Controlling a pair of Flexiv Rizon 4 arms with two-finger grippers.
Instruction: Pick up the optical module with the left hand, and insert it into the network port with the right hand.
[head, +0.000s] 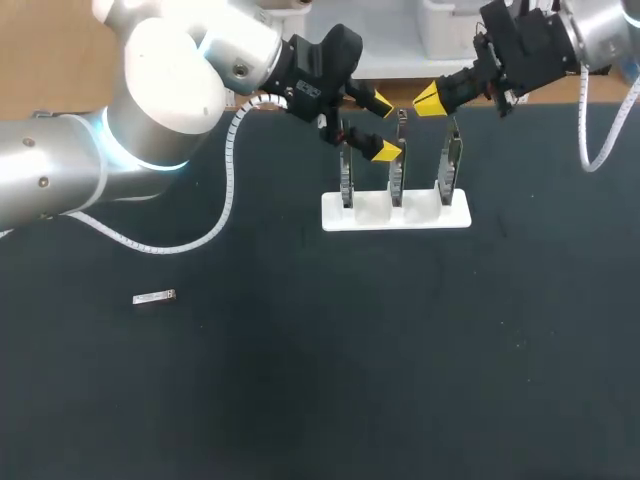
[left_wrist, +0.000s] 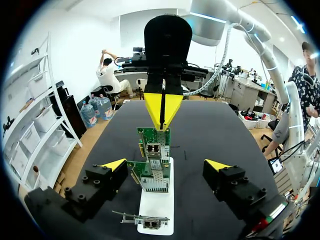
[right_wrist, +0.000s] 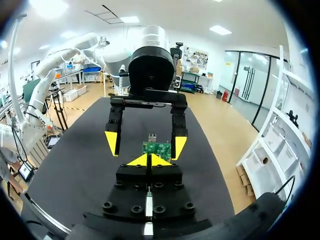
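Head view: optical module (head: 153, 298) in middle card's port, another piece loose at worktop (head: 300, 400) left; stand (head: 395, 213) holds cards (head: 398, 182) upright, likely for port access; left pincer (head: 383, 126) wide near them; right pincer (head: 430, 99) closed, apparently empty

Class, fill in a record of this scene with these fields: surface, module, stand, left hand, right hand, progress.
surface: dark table
module: optical module sits in the top of the middle card, close to both hands
stand: white stand holds three upright network cards
left hand: left hand is open at the cards and holds nothing
right hand: right hand has its fingers shut together, near the cards' tops
progress: module already picked up and put in the port
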